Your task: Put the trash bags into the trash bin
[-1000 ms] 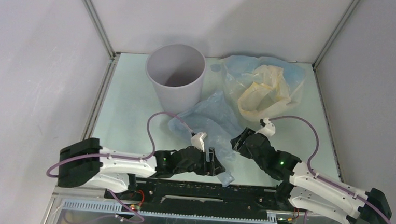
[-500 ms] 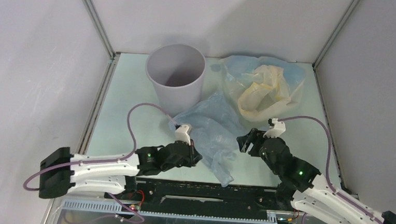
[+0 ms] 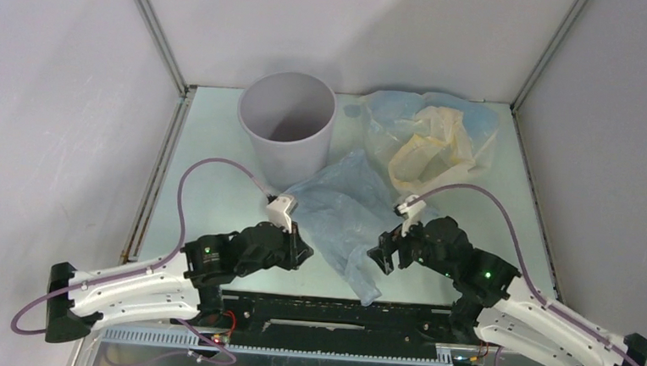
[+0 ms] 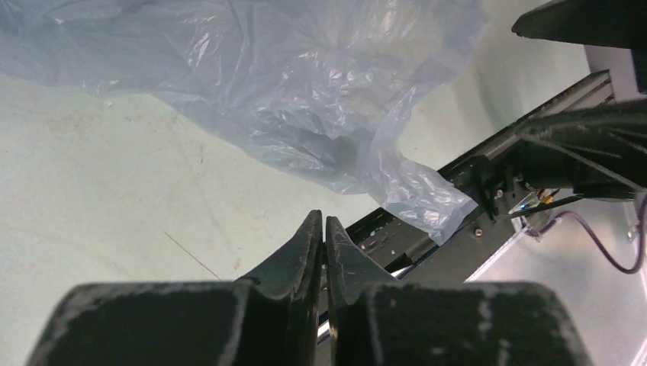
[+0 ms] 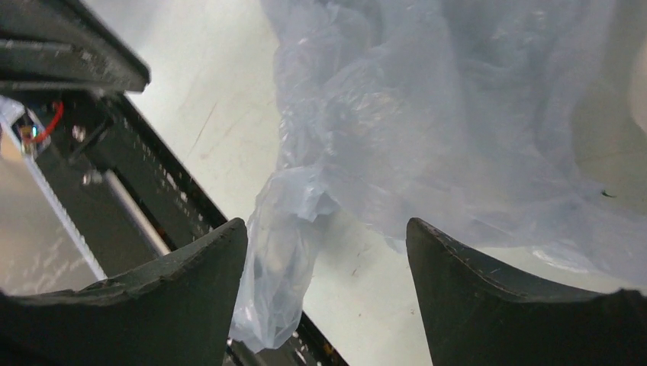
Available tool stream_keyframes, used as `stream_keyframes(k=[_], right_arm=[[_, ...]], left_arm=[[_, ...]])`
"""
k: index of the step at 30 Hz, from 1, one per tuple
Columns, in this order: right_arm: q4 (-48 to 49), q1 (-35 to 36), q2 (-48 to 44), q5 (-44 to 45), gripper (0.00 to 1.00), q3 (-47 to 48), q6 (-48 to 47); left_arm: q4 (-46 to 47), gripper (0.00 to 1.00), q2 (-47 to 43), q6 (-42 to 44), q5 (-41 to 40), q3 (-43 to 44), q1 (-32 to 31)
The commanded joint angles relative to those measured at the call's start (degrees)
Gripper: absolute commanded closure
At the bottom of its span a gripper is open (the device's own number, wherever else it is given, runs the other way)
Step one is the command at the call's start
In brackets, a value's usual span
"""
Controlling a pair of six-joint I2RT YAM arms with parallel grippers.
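one trash bin (image 3: 292, 151), one blue-grey trash bag (image 3: 344, 205), one pale blue bag (image 3: 479, 125), one cream-yellow bag (image 3: 428, 147).

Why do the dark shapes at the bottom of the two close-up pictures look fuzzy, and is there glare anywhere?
Left wrist: the shut left claw, close to the lens, looks slightly soft; the pale blue crinkly plastic bag shows small white glints. Right wrist: the open right claw is soft-edged too. Top external: even, soft light, no glare on the plain grey round bin.

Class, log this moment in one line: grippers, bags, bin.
left gripper: shut, empty, beside blue bag | right gripper: open over that bag's near end | bin: upright, looks empty | other bags: heaped right of bin
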Motion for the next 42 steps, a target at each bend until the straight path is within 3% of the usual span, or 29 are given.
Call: stream_keyframes(k=[1, 8, 11, 17, 23, 27, 31, 35, 39, 42], right_arm=[[-3.7, 4.5, 5.8, -1.8, 0.21, 5.9, -5.6], [-5.0, 16.0, 12.4, 3.9, 0.24, 8.0, 5.8], [-6.1, 22.1, 15.0, 11.8, 0.23, 6.8, 12.1], [-8.2, 24.2, 20.2, 21.5, 0.22, 6.7, 18.7], [-2.2, 24.3, 29.1, 19.1, 0.26, 7.7, 18.8], [10.2, 25.6, 35.3, 11.1, 0.3, 8.0, 14.7], [20.8, 27.8, 39.4, 4.2, 0.35, 11.8, 11.5], [20.0, 31.2, 42.7, 3.0, 0.33, 20.0, 6.7], [17.3, 31.8, 42.0, 4.2, 0.2, 22.5, 6.4], [13.0, 31.4, 40.2, 6.8, 0.16, 22.5, 7.6]], left_arm=[[-0.1, 0.88, -0.4, -0.9, -0.4, -1.5, 0.7], [5.6, 0.95, -0.2, 0.3, 6.9, -6.5, 12.5], [7.8, 0.93, 2.0, 2.3, 7.8, -7.5, 16.7], [15.6, 0.96, 13.5, 5.5, 17.8, -7.3, 27.6], [21.5, 0.97, 25.0, 5.4, 19.7, -4.9, 31.0], [32.6, 0.97, 32.7, 1.8, 23.4, -4.9, 31.4], [36.5, 1.0, 41.7, 1.6, 24.0, 0.2, 31.4], [41.3, 0.99, 47.9, 0.8, 27.2, 4.8, 31.4], [43.9, 0.96, 50.2, 1.1, 29.7, 6.1, 31.3], [43.7, 0.91, 48.4, 2.9, 29.5, 4.7, 31.3]])
